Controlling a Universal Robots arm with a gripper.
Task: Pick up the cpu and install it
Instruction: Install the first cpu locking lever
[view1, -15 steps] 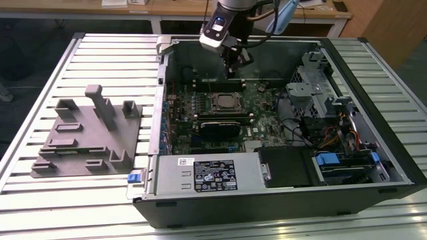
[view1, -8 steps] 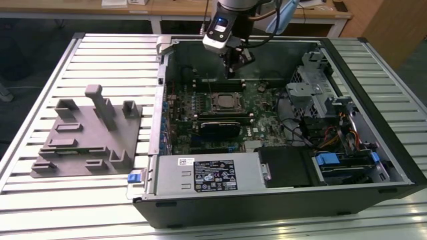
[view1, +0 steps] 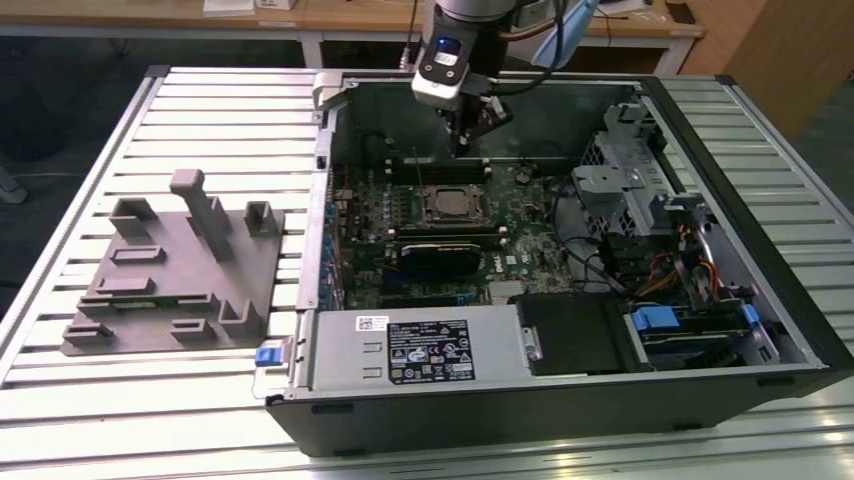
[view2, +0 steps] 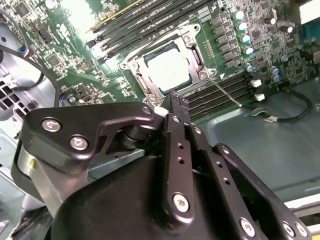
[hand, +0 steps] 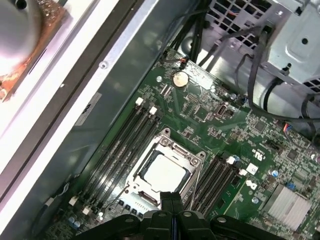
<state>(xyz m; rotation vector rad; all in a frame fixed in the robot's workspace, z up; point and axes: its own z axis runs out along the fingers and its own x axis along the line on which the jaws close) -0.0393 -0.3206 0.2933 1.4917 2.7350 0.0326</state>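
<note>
The cpu (hand: 163, 172) sits face-up in the motherboard socket (hand: 197, 159), so placement looks done. The gripper (hand: 172, 199) hangs well above it, jaws pressed together and empty. Can't tell if the socket is latched.

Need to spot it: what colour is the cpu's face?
The cpu is pale silver, clearest in the first wrist view.

A robotics lab: open computer case (view1: 534, 425) on slatted metal workbench (view1: 214, 120).
</note>
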